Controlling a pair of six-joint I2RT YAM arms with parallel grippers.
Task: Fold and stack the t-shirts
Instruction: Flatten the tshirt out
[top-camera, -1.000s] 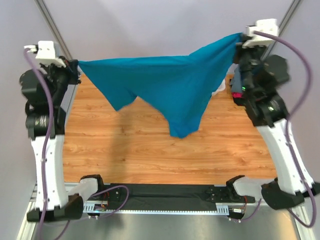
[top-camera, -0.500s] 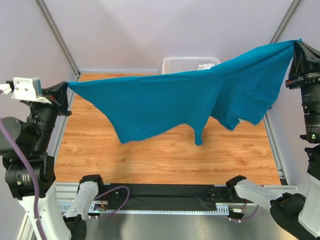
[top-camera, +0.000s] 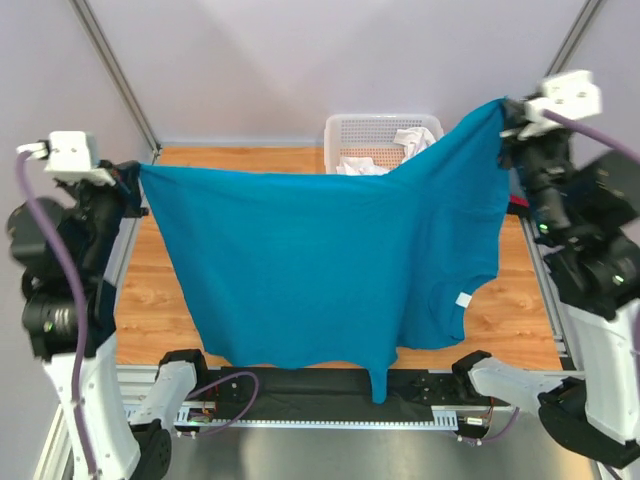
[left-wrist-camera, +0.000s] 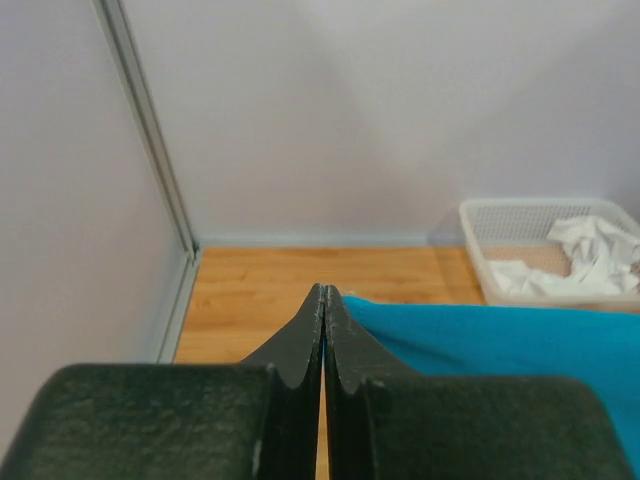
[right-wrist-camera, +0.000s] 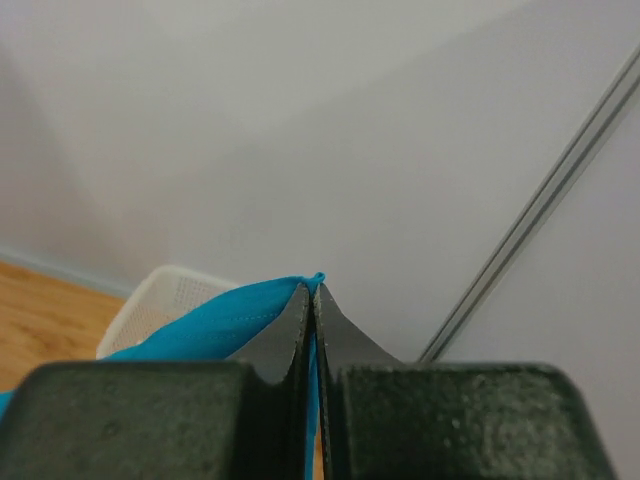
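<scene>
The large teal-blue t-shirt (top-camera: 320, 260) hangs spread in the air between my two grippers, its white neck label (top-camera: 462, 301) at the lower right. Its lower edge drapes over the table's near edge. My left gripper (top-camera: 138, 172) is shut on the shirt's left corner, seen in the left wrist view (left-wrist-camera: 325, 292) with teal cloth (left-wrist-camera: 480, 335) running right. My right gripper (top-camera: 503, 106) is shut on the shirt's right corner, seen in the right wrist view (right-wrist-camera: 312, 290) with teal cloth (right-wrist-camera: 215, 325) running left. A white shirt (top-camera: 412, 141) lies crumpled in the basket.
A white lattice basket (top-camera: 350, 130) stands at the back of the wooden table (top-camera: 150, 290), also in the left wrist view (left-wrist-camera: 490, 215). A dark and red cloth pile (top-camera: 518, 205) peeks out at the table's right edge. Metal frame posts stand at the back corners.
Both grippers moved nearer with the shirt. The shirt went from a stretched, bunched band to hanging flat like a curtain, its hem now over the near edge.
</scene>
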